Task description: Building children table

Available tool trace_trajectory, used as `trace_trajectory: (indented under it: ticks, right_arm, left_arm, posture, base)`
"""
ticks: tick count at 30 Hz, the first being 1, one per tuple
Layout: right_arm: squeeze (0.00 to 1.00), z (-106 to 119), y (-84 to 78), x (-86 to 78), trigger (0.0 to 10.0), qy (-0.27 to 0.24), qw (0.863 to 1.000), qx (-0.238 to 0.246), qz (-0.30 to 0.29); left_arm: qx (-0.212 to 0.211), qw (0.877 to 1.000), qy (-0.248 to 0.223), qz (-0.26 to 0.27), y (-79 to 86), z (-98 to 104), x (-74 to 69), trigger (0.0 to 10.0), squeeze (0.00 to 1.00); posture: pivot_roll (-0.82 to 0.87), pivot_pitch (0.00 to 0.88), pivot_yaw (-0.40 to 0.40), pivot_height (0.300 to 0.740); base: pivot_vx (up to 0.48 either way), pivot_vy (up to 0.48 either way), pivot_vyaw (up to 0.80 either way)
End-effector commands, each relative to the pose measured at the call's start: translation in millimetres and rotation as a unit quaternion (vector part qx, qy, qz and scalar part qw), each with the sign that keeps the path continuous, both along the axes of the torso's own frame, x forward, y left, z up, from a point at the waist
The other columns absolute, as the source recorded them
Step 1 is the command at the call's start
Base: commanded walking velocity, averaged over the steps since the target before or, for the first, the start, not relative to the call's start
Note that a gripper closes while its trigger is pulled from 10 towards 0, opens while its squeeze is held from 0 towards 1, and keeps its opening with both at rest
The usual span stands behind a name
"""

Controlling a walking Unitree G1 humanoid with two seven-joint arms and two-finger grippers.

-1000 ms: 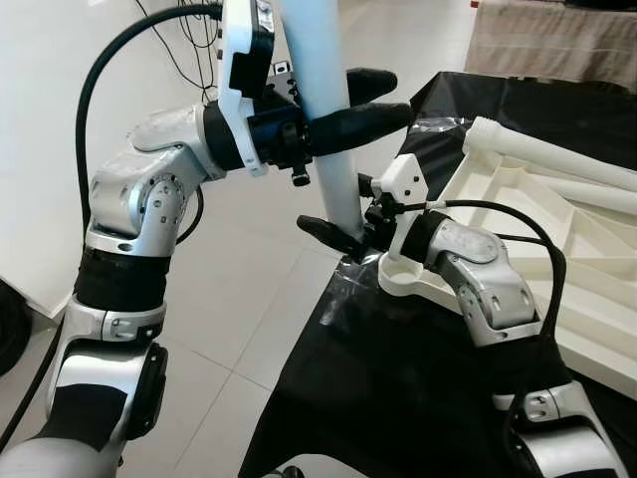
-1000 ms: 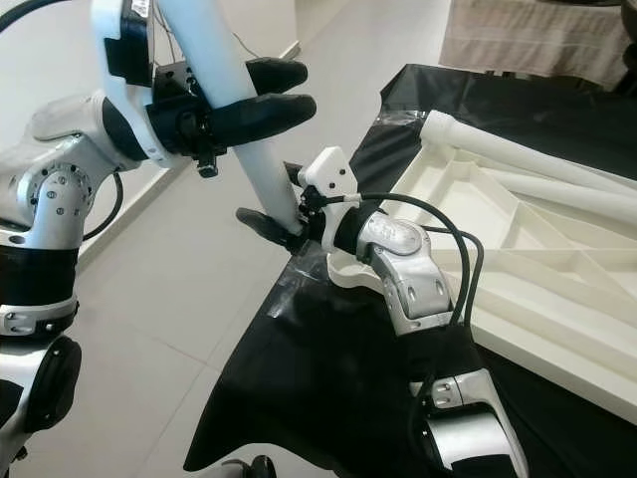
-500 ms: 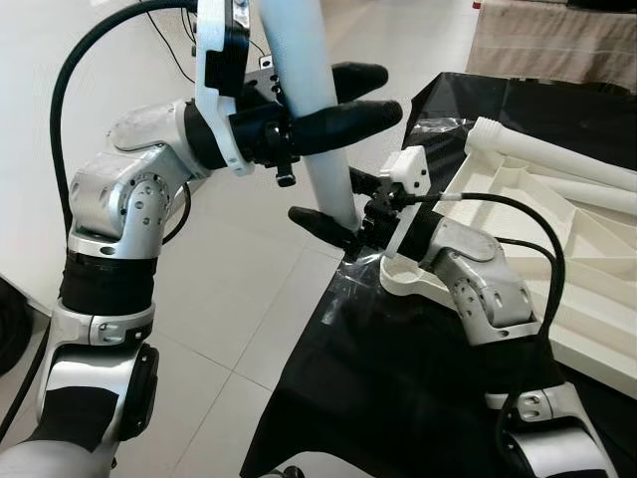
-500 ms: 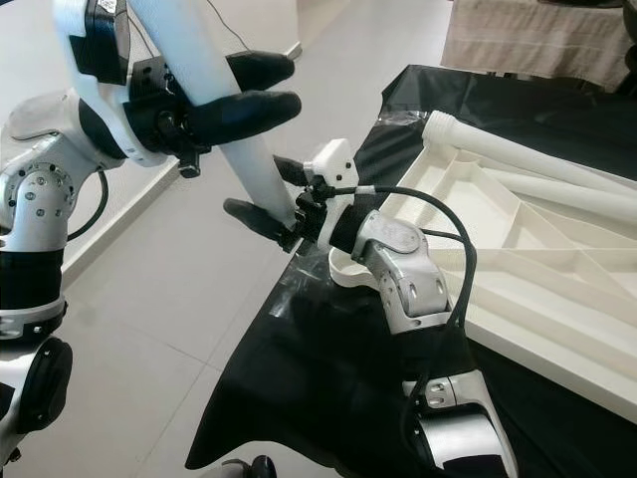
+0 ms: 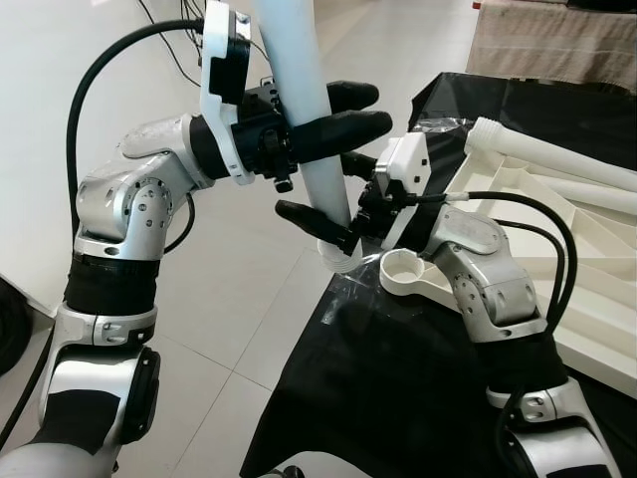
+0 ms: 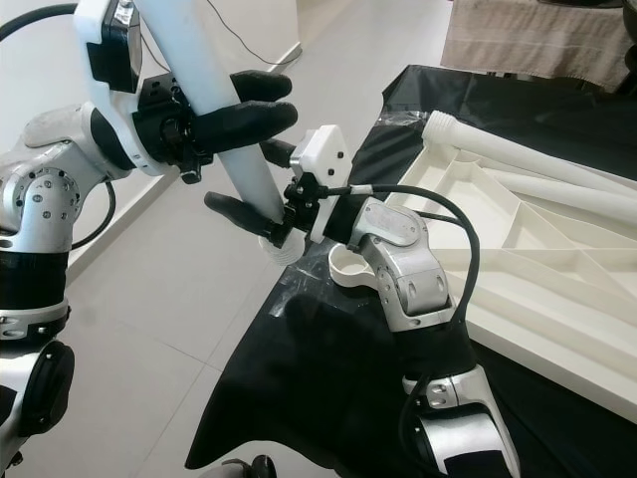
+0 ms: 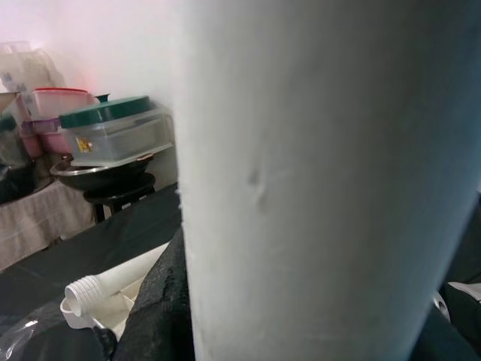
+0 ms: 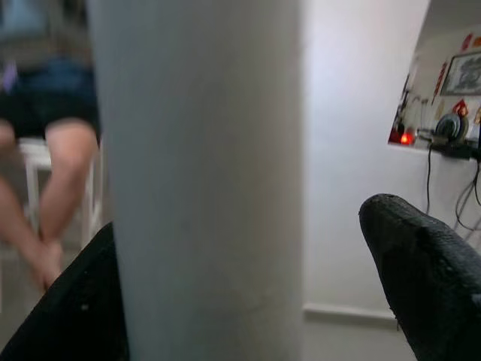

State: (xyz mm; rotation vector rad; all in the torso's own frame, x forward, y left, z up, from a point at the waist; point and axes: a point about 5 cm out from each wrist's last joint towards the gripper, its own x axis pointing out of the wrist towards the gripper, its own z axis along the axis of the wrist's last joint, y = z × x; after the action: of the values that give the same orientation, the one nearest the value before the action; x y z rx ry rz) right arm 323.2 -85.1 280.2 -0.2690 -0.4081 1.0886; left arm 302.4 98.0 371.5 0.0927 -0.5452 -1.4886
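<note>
Left eye view. We see the left pincer [image 5: 333, 105] clamped on a smooth white table leg [image 5: 304, 110], a plain round tube held nearly upright, one black finger on each side of it. Just below that grip, the right pincer [image 5: 333, 199] has one finger in front of the leg's lower part and the other behind it; we cannot tell whether these fingers press the tube. The leg's lower end [image 5: 338, 257] is a ribbed collar, hanging just beside the right pincer and slightly above the edge of the black-covered table [image 5: 398, 378]. A round white socket [image 5: 403, 267] sits right behind that pincer, at the corner of the upturned white tabletop [image 5: 557, 249].

Right eye view. The same leg [image 6: 214, 100] crosses between the left pincer's fingers [image 6: 249, 119]. Beyond the right pincer, a second white leg [image 6: 528, 154] lies along the far rim of the ribbed tabletop.

Left wrist view. The leg [image 7: 323, 180] stands directly between the pincer's fingers, matte white with a faint dent. Past it, a ribbed leg end [image 7: 86, 289] rests on the upturned white tabletop, with stacked plastic containers [image 7: 113, 131] farther off.

Right wrist view. The white tube [image 8: 203, 188] lies against one black finger [image 8: 83, 301]; the other fingertip [image 8: 428, 263] stands apart from it. A seated person's legs [image 8: 52, 195] show blurred behind.
</note>
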Motion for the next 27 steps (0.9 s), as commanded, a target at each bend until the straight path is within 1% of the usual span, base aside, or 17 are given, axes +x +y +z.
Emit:
trace_trajectory:
  ticks: [1, 3, 4, 6, 10, 11, 12, 14, 15, 17, 20, 24, 25, 27]
  right_arm:
    - [0.0, -11.8, 19.5, -0.8, 1.7, 0.019, 0.998, -0.053, 0.011]
    - [0.0, -13.1, 19.7, 0.4, 1.7, 0.025, 0.998, -0.058, 0.006]
    - [0.0, -12.8, 20.3, 1.7, 0.0, 0.031, 0.998, -0.059, 0.0]
    - [0.0, -12.4, 20.7, 2.3, 0.0, 0.033, 0.998, -0.059, -0.003]
    - [0.0, -14.2, 24.1, 3.0, 0.0, 0.057, 0.996, -0.061, -0.008]
    - [0.0, -17.1, 25.6, 3.4, 0.0, 0.073, 0.995, -0.063, -0.013]
    - [0.0, -17.1, 25.6, 3.4, 0.0, 0.073, 0.995, -0.063, -0.013]
    - [0.0, -22.2, 27.2, 4.1, 0.0, 0.098, 0.993, -0.066, -0.02]
    - [0.0, -22.2, 27.2, 4.1, 0.0, 0.098, 0.993, -0.066, -0.02]
    - [0.0, -28.4, 29.7, 4.3, 0.0, 0.124, 0.99, -0.065, -0.027]
    - [0.0, -32.1, 32.0, 3.8, 0.0, 0.135, 0.989, -0.059, -0.032]
    - [0.0, -32.4, 32.1, 4.7, 0.0, 0.136, 0.989, -0.049, -0.041]
    - [0.0, -31.3, 30.7, 7.3, 0.0, 0.135, 0.989, -0.036, -0.055]
    - [0.0, -31.3, 30.7, 7.3, 0.0, 0.135, 0.989, -0.036, -0.055]
  left_arm:
    - [-0.006, 0.998, -0.008, -0.068, -18.3, 5.7, -8.4, 0.0, 0.0]
    - [-0.005, 0.997, -0.008, -0.07, -20.0, 6.9, -7.8, 0.0, 0.0]
    - [-0.003, 0.997, -0.008, -0.073, -21.8, 7.8, -7.2, 0.0, 0.0]
    - [-0.002, 0.997, -0.009, -0.074, -22.7, 8.3, -6.9, 0.0, 0.0]
    - [0.001, 0.997, -0.01, -0.079, -25.7, 7.2, -7.1, 0.0, 0.0]
    - [0.002, 0.997, -0.011, -0.082, -26.9, 6.8, -7.4, 0.0, 0.0]
    - [0.002, 0.997, -0.011, -0.082, -26.9, 6.8, -7.4, 0.0, 0.0]
    - [0.005, 0.996, -0.013, -0.085, -28.3, 6.3, -8.0, 0.0, 0.0]
    - [0.005, 0.996, -0.013, -0.085, -28.3, 6.3, -8.0, 0.0, 0.0]
    - [0.009, 0.996, -0.015, -0.09, -29.7, 5.1, -9.7, 0.0, 0.0]
    - [0.01, 0.996, -0.016, -0.092, -29.7, 3.1, -11.1, 0.0, 0.0]
    - [0.006, 0.996, -0.015, -0.088, -29.7, 2.4, -10.5, 0.0, 0.0]
    - [-0.005, 0.998, -0.015, -0.064, -29.2, 4.1, -6.9, 6.4, 0.29]
    - [-0.005, 0.998, -0.015, -0.064, -29.2, 4.1, -6.9, 6.4, 0.29]
  posture:
    - [-0.06, 0.156, 0.096, 0.74]
    - [-0.06, 0.156, 0.096, 0.74]
    - [-0.06, 0.156, 0.096, 0.74]
    - [-0.06, 0.156, 0.096, 0.74]
    - [-0.07, 0.155, 0.094, 0.74]
    - [-0.07, 0.155, 0.094, 0.74]
    - [-0.07, 0.155, 0.094, 0.74]
    - [-0.07, 0.153, 0.093, 0.74]
    - [-0.07, 0.153, 0.093, 0.74]
    - [-0.07, 0.153, 0.093, 0.74]
    - [-0.08, 0.145, 0.092, 0.74]
    - [-0.08, 0.141, 0.087, 0.74]
    - [-0.09, 0.138, 0.083, 0.74]
    - [-0.09, 0.138, 0.083, 0.74]
  base:
    - [0.0, 0.0, 0.0]
    - [0.0, 0.0, 0.0]
    - [0.0, 0.0, 0.0]
    - [0.0, 0.0, 0.0]
    - [0.0, 0.0, 0.0]
    - [0.0, 0.0, 0.0]
    - [0.0, 0.0, 0.0]
    - [0.0, 0.0, 0.0]
    - [0.0, 0.0, 0.0]
    - [0.0, 0.0, 0.0]
    - [0.0, 0.0, 0.0]
    - [0.0, 0.0, 0.0]
    - [0.0, 0.0, 0.0]
    - [0.0, 0.0, 0.0]
